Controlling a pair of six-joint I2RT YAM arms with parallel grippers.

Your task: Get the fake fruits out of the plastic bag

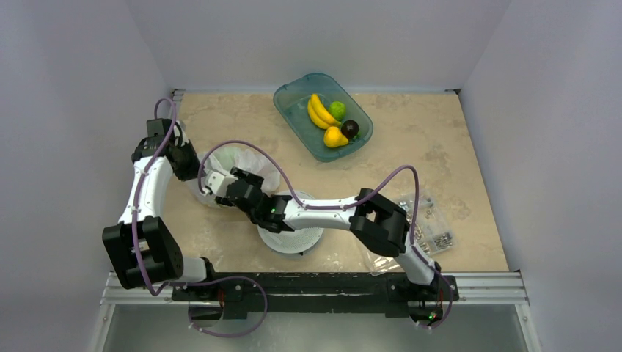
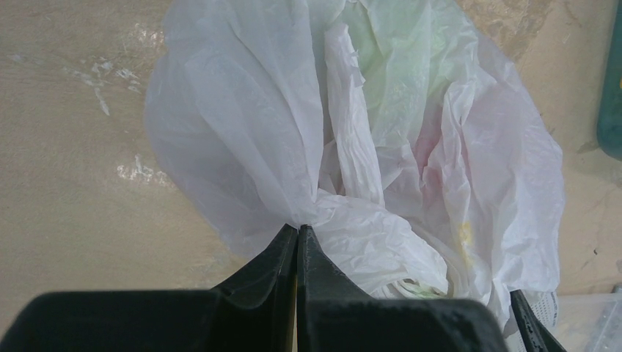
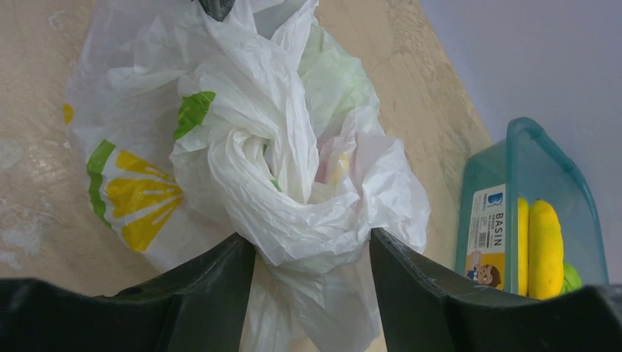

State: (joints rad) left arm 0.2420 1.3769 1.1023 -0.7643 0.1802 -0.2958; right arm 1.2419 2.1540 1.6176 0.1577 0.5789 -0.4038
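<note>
The white crinkly plastic bag [image 1: 253, 160] with yellow lemon prints lies on the table left of centre. My left gripper [image 2: 298, 227] is shut on a pinched fold of the plastic bag [image 2: 352, 147] at its left edge. My right gripper [image 3: 312, 242] is closing on a twisted bunch of the plastic bag [image 3: 293, 183]; the film presses against both fingers, which stand partly apart. The fake fruits are hidden inside the bag. Only a pale green tint [image 2: 389, 66], a pink tint [image 2: 440, 139] and a faint yellow tint show through the film. In the top view the left gripper is at the bag's left side and the right one over its middle.
A teal basin [image 1: 290, 99] stands at the back centre with a banana bunch [image 1: 317, 111], a green fruit, a yellow fruit and a dark plum in it. A round white dish [image 1: 293, 238] lies under the right arm. A clear box of screws [image 1: 429, 220] lies at the right.
</note>
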